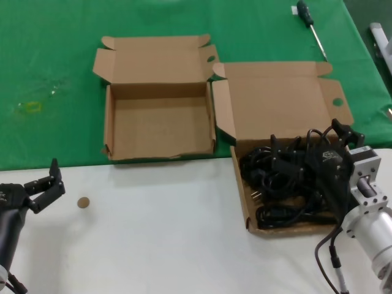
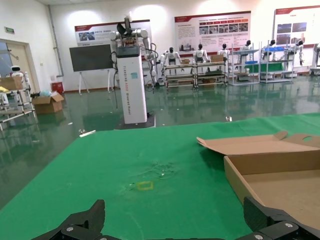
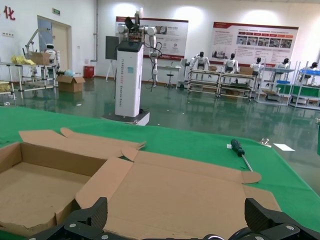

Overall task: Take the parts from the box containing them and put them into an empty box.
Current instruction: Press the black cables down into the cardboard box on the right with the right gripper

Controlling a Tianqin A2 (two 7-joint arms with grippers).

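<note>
Cords lie right beneath the right pincer, open over their box. The empty box sits well off toward the left pincer (open, parked over the worktop).

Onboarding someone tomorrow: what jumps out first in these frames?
The tangle of black power cords filling the wider cardboard box at the right, with the right tool open just above them. Beside it, to the left on the green cloth, sits the smaller box, empty. The left tool waits open over the white surface.
</note>
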